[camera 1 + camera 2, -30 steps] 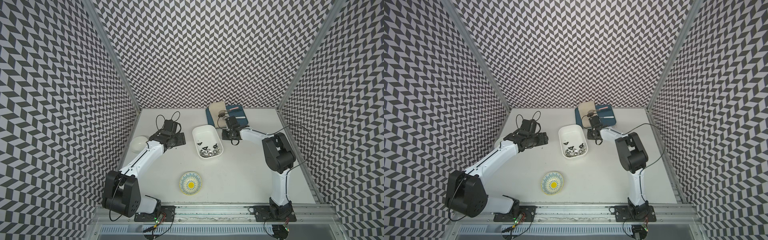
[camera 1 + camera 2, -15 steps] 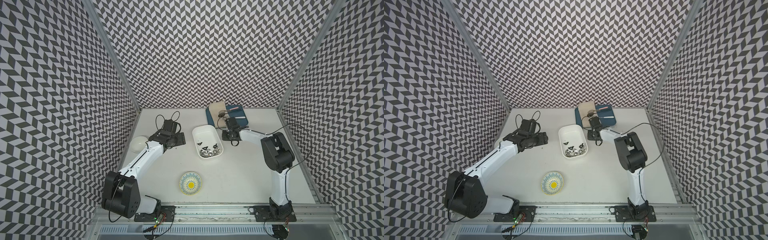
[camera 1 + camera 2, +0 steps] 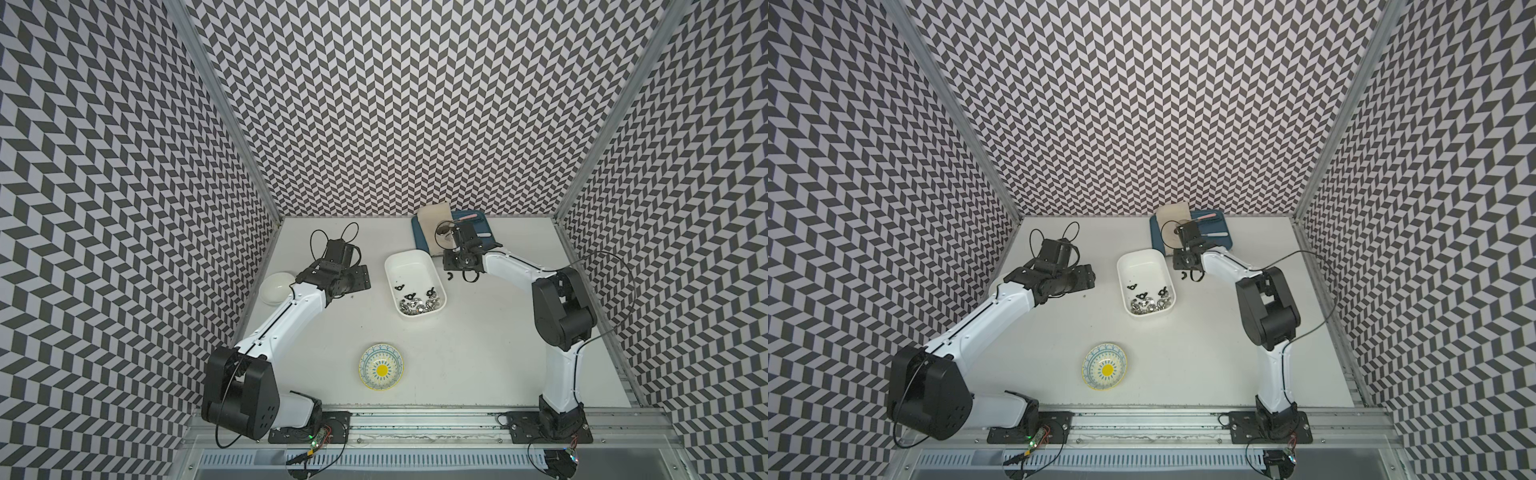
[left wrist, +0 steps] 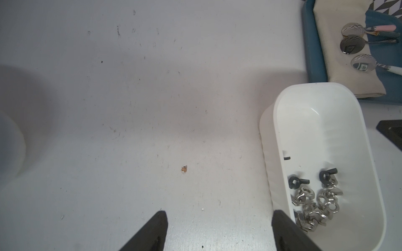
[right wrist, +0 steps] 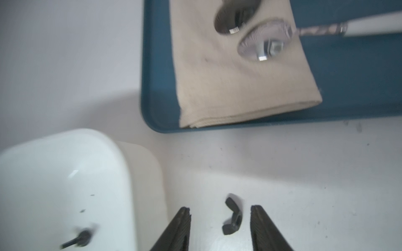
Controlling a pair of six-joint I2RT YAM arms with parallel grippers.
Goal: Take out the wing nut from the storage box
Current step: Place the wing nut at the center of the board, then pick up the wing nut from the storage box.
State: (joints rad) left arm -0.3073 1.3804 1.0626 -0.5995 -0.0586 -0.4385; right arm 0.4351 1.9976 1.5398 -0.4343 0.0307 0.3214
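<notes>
Room: black-and-white chevron walls round a white tabletop [image 3: 478,353]; two white arms reach in across it
Storage box: white, shallow, rectangular plastic tub [image 3: 409,259] mid-tabletop; black and silvery wing nuts heaped at one end
Wing nut: one small black metal wing nut [image 5: 233,215] lies outside, on the tabletop just beside the tub's outer wall; the flat blue tray [image 5: 348,76] is near
Right gripper [image 5: 220,209]: fingers [image 5: 178,228] spread either side of that nut; neither touches it
Left gripper [image 4: 219,214]: fingers spread over bare tabletop beside the tub; nothing between them
Step, as I judge it: opening the right gripper to grasp the nut
Doing it well: come straight down with the fingers wide, so no pad nudges the nut; steer clear of the tub wall and tray edge
</notes>
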